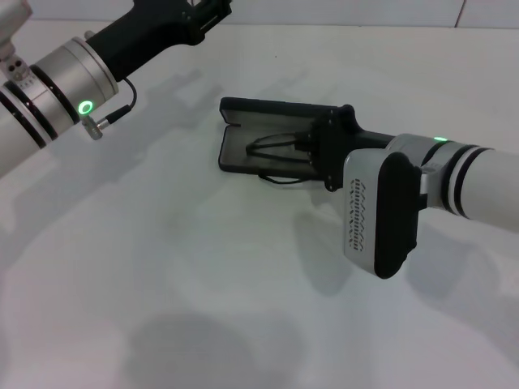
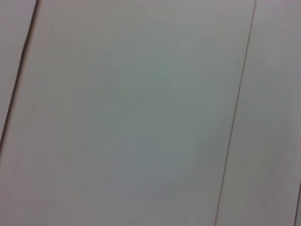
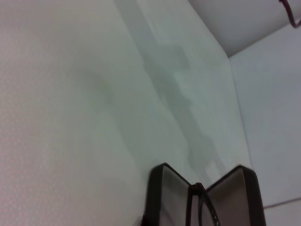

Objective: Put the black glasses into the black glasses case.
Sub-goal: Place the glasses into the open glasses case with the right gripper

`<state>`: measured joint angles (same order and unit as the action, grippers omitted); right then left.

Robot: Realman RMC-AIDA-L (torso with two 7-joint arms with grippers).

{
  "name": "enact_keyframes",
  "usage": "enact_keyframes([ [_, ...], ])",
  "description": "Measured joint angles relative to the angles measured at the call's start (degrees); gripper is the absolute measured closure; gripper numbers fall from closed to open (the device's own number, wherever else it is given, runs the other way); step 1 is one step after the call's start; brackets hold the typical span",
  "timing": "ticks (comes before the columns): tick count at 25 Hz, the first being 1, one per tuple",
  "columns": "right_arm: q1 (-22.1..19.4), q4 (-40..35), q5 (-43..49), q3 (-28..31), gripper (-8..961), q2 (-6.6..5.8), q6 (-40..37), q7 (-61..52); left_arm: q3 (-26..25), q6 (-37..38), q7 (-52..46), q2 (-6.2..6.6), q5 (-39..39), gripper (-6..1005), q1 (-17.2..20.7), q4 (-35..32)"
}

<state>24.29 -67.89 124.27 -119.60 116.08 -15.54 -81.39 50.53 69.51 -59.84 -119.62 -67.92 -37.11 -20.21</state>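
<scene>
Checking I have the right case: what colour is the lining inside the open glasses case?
Grey lining inside the black glasses case, clearest in the head view.

The black glasses case lies open on the white table, near the middle of the head view, with its long side running left to right. It is a rectangular hard shell with rounded corners and a grey lining. Its lid stands raised along the far edge. The right gripper holds the black glasses over the open case, thin dark frame and slim temple arms showing against the lining. Part of the frame shows between the two open halves in the right wrist view.
</scene>
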Motion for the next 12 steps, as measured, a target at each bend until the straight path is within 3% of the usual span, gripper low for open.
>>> enact_keyframes([
  [7, 0.99, 0.32, 0.00, -1.34, 894, 0.10, 0.56, -0.35, 0.27, 0.43, -0.02, 0.00, -0.33, 424, -0.02, 0.00],
  [12, 1.58, 1.79, 0.00, -3.09, 893, 0.11, 5.07, -0.35, 0.28, 0.52, 0.21, 0.00, -0.47, 424, 0.02, -0.01],
])
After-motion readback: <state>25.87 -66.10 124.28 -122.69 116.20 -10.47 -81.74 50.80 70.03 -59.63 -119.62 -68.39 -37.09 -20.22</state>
